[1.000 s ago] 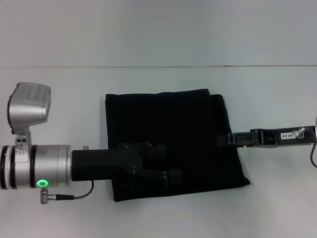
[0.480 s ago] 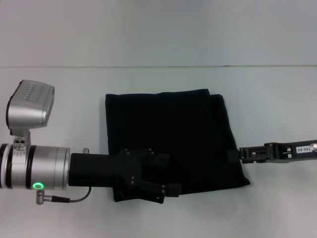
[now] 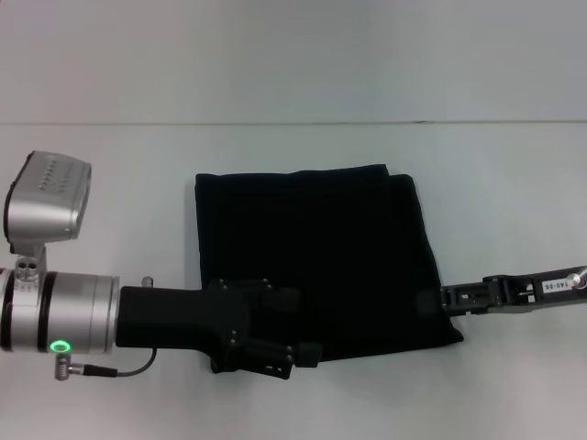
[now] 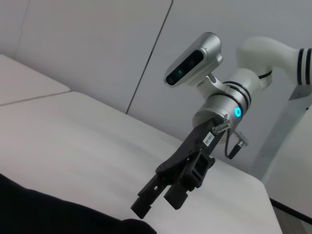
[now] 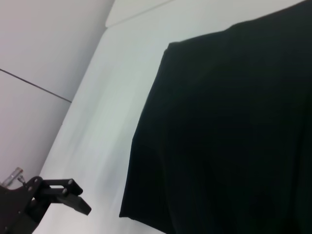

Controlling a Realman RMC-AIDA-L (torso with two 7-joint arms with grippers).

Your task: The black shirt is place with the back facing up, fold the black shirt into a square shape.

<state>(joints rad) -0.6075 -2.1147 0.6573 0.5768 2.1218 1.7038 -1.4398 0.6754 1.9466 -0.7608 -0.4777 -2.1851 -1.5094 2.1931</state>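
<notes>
The black shirt (image 3: 316,247) lies flat on the white table, folded into a rough square with its back up and no lettering showing. My left gripper (image 3: 307,324) hovers open over the shirt's near-left corner, and nothing is between its fingers. At the shirt's right edge, close to the near-right corner, my right gripper (image 3: 426,301) is open and holds nothing. The left wrist view shows that right gripper (image 4: 158,202) with its fingers apart just above the shirt (image 4: 48,214). The right wrist view looks across the shirt (image 5: 219,131) to the left gripper (image 5: 73,197).
The white table (image 3: 110,174) stretches around the shirt on all sides. A seam line (image 3: 293,123) crosses the table behind the shirt. A thin cable (image 3: 128,365) hangs under the left wrist near the table's front.
Both grippers have shifted toward the table's near edge. The left one drew back to the shirt's near-left corner, and the right one slid along the right edge to the near-right corner.
</notes>
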